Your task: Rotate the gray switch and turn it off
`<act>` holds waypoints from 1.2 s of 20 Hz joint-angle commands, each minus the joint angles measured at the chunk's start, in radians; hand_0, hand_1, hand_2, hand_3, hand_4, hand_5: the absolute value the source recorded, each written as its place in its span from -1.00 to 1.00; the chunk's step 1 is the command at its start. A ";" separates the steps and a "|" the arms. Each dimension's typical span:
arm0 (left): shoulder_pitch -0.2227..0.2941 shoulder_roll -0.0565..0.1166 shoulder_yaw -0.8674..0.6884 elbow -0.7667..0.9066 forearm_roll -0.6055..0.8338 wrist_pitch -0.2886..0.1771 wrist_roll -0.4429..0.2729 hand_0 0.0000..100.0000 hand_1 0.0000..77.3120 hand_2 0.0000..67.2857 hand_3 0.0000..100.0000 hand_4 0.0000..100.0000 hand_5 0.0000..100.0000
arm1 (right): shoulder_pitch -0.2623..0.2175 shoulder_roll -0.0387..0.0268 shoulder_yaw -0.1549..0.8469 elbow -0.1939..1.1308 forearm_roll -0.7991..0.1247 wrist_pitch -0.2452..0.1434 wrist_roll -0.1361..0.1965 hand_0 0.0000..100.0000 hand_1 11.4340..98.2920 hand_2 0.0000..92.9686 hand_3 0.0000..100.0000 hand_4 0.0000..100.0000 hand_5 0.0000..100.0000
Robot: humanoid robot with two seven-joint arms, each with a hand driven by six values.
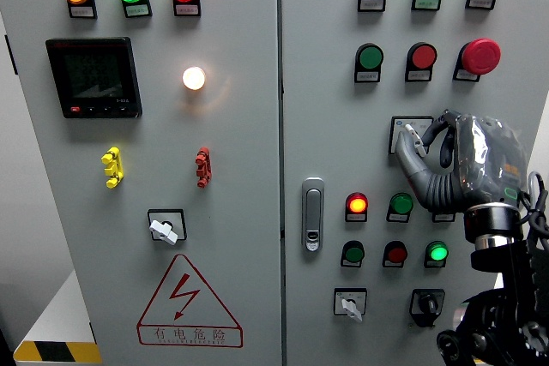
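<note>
The gray rotary switch (405, 129) sits on a square plate in the middle of the right cabinet door, below the green and red buttons. My right hand (419, 141) comes up from the lower right and covers part of the plate. Its thumb and fingers (443, 126) are curled around the switch's knob, which shows only as a pale sliver between them. I cannot make out which way the knob points. My left hand does not show.
Two more gray switches sit lower: one on the left door (165, 228), one on the right door (350, 304) beside a black switch (426, 303). Lit and unlit buttons surround my hand. A door handle (313, 213) and a red emergency button (480, 56) stand nearby.
</note>
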 commanded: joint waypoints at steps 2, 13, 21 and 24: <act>-0.002 0.000 0.000 0.000 0.000 -0.001 0.000 -1.00 -1.00 -0.69 -0.57 -0.74 -0.74 | 0.000 -0.0001 0.000 0.001 0.000 0.000 -0.001 0.30 -0.34 0.43 1.00 0.96 1.00; 0.000 0.000 0.000 0.000 0.000 0.000 0.000 -1.00 -1.00 -0.69 -0.58 -0.74 -0.74 | 0.002 -0.0001 0.000 0.005 0.011 -0.002 -0.027 0.40 -0.37 0.51 1.00 0.96 1.00; 0.000 0.000 0.000 0.000 0.000 0.000 0.000 -1.00 -1.00 -0.69 -0.58 -0.74 -0.74 | 0.002 -0.0001 -0.001 0.009 0.018 -0.002 -0.052 0.47 -0.40 0.51 1.00 0.96 1.00; 0.000 0.000 0.000 0.000 0.000 0.000 0.000 -1.00 -1.00 -0.69 -0.58 -0.74 -0.74 | 0.002 -0.0001 -0.003 0.011 0.020 -0.016 -0.053 0.48 -0.40 0.52 1.00 0.96 1.00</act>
